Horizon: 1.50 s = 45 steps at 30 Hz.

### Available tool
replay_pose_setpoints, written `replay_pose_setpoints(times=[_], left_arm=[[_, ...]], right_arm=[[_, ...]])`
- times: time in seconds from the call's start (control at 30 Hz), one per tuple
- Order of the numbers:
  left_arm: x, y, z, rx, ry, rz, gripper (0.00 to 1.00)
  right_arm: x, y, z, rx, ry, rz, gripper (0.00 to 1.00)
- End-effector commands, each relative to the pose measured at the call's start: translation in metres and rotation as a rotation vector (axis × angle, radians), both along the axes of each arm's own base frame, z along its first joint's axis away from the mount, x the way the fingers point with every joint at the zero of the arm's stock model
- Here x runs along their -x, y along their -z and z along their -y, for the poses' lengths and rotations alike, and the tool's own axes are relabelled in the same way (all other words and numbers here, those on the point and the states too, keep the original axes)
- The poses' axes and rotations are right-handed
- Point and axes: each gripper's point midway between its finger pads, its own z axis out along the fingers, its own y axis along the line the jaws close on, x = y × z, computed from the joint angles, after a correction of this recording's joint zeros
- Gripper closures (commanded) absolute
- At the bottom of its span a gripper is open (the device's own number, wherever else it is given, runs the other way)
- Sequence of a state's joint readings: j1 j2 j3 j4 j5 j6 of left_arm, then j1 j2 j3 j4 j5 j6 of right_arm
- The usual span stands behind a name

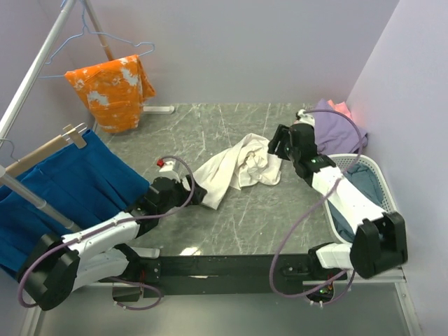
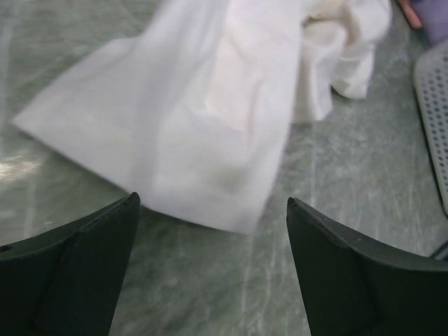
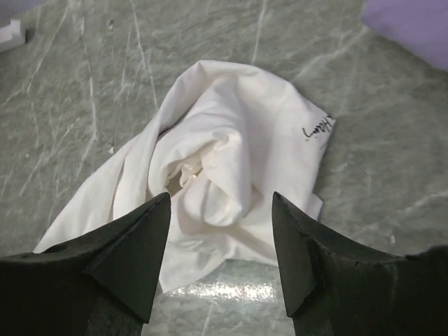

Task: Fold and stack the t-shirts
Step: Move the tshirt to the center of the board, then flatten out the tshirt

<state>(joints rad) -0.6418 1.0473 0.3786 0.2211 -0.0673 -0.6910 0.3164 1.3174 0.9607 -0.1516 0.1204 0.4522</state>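
A white t-shirt (image 1: 234, 168) lies crumpled on the grey marbled table, a long flap reaching toward the left arm. My left gripper (image 1: 204, 197) stands open at the tip of that flap; in its wrist view the white t-shirt (image 2: 203, 119) lies just beyond the gripper (image 2: 212, 203), apart from the fingers. My right gripper (image 1: 275, 145) hovers open at the shirt's far right end, with the bunched white t-shirt (image 3: 224, 147) below the gripper (image 3: 220, 196) and nothing held. A purple t-shirt (image 1: 336, 131) and a salmon-pink one (image 1: 341, 107) lie at the back right.
A white perforated basket (image 1: 374, 168) with grey-blue cloth (image 1: 360, 180) inside stands at the right edge. An orange splotched garment (image 1: 112, 87) and a large blue cloth (image 1: 70, 182) hang from a rack on the left. The basket's rim (image 2: 434, 105) shows right of the left gripper.
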Motion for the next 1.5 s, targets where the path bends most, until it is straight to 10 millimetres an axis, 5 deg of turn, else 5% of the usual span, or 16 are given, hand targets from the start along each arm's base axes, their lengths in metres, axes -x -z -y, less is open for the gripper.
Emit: replay_pose_setpoints(times=[0.0, 0.07, 0.27, 0.6, 0.7, 0.73, 0.8, 0.83, 1.0, 1.2, 1.37, 1.47], left_arm=[[-0.001, -0.025, 0.031, 0.028, 0.042, 0.112, 0.09], [0.001, -0.032, 0.049, 0.006, 0.066, 0.143, 0.1], [-0.003, -0.002, 0.079, -0.256, 0.021, 0.149, 0.1], [-0.029, 0.05, 0.068, -0.704, -0.276, 0.222, 0.06], [-0.035, 0.055, 0.063, -0.785, -0.348, 0.227, 0.23], [-0.037, 0.049, 0.059, -0.812, -0.378, 0.242, 0.49], [-0.04, 0.038, 0.056, -0.799, -0.412, 0.258, 0.75], [-0.041, 0.032, 0.054, -0.788, -0.424, 0.268, 0.98], [-0.052, -0.032, 0.029, -0.668, -0.494, 0.281, 0.99], [-0.053, -0.101, -0.012, -0.471, -0.49, 0.317, 0.99], [-0.048, -0.123, -0.037, -0.423, -0.499, 0.322, 0.99], [-0.047, -0.126, -0.043, -0.425, -0.502, 0.317, 0.99]], right_arm=[[0.02, 0.004, 0.019, 0.03, 0.065, 0.026, 0.33], [0.024, 0.011, 0.012, 0.004, 0.031, 0.017, 0.33], [0.034, 0.048, -0.002, -0.027, -0.043, -0.065, 0.33], [0.036, 0.075, -0.009, -0.024, -0.08, -0.121, 0.33], [0.032, 0.079, -0.008, -0.012, -0.079, -0.129, 0.35], [0.031, 0.083, -0.009, -0.003, -0.084, -0.14, 0.36], [0.027, 0.084, -0.013, -0.003, -0.101, -0.147, 0.38], [0.026, 0.092, -0.013, 0.004, -0.104, -0.174, 0.38], [0.022, 0.098, -0.026, -0.037, -0.148, -0.183, 0.37], [0.008, 0.081, -0.03, -0.043, -0.148, -0.13, 0.35], [-0.005, 0.063, -0.035, -0.053, -0.148, -0.095, 0.33], [-0.019, 0.07, -0.043, -0.044, -0.17, -0.13, 0.35]])
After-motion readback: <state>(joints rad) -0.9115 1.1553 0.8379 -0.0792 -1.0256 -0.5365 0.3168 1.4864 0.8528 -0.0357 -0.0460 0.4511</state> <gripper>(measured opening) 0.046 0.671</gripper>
